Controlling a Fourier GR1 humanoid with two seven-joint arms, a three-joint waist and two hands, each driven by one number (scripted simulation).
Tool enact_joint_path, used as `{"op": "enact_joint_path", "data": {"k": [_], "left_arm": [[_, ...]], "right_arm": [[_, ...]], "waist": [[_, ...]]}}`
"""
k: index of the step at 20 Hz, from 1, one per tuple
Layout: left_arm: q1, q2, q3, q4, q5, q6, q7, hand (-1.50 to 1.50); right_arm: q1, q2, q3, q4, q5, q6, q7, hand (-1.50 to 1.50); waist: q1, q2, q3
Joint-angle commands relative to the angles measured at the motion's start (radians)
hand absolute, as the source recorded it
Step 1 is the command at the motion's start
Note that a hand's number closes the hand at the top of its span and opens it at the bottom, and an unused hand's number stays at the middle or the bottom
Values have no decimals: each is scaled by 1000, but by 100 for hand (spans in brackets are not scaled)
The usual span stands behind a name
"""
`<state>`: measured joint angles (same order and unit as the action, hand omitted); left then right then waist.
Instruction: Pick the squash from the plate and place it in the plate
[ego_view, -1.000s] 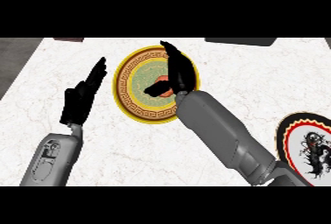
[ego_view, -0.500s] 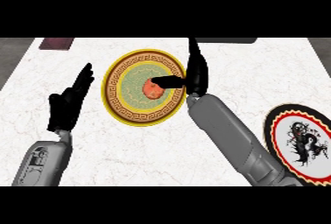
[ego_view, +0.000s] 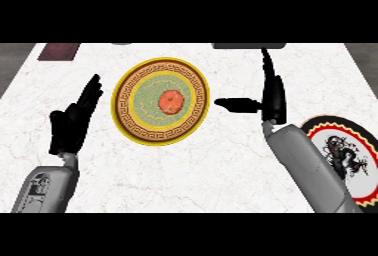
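An orange-red squash (ego_view: 171, 101) lies in the middle of a round plate with a yellow patterned rim (ego_view: 130, 123), left of the counter's centre. My right hand (ego_view: 271, 95) stands to the right of that plate, apart from it, fingers straight up and thumb pointing left toward the squash, holding nothing. My left hand (ego_view: 75, 119) rests open at the plate's left side, fingers up. A second plate (ego_view: 320, 133), white with a red and black rim and a dark dragon figure, lies at the right edge, partly hidden by my right forearm.
A dark red flat object (ego_view: 58, 51) sits at the counter's far left corner. A grey object (ego_view: 247, 45) shows at the far edge. Bare marble counter (ego_view: 199, 170) stretches between the two plates and in front.
My right hand has moved right, off the yellow-rimmed plate, and the squash it partly covered now shows whole. The left hand has barely moved.
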<state>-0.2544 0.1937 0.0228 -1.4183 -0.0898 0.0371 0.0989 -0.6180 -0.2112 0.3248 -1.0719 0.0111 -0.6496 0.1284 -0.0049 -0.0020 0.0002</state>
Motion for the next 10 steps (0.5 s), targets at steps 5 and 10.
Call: {"op": "enact_joint_path", "data": {"k": [5,10], "left_arm": [[14,21,38,-9,14,-43,-10,0],[28,-17,20,35,-29,-12,-58,0]], "right_arm": [[196,-101,-80,-234,3,134,-4,-150],[243,-57,-162,-83,-12,197,-189,-150]], "waist": [[-1,0,0],[5,3,0]]}}
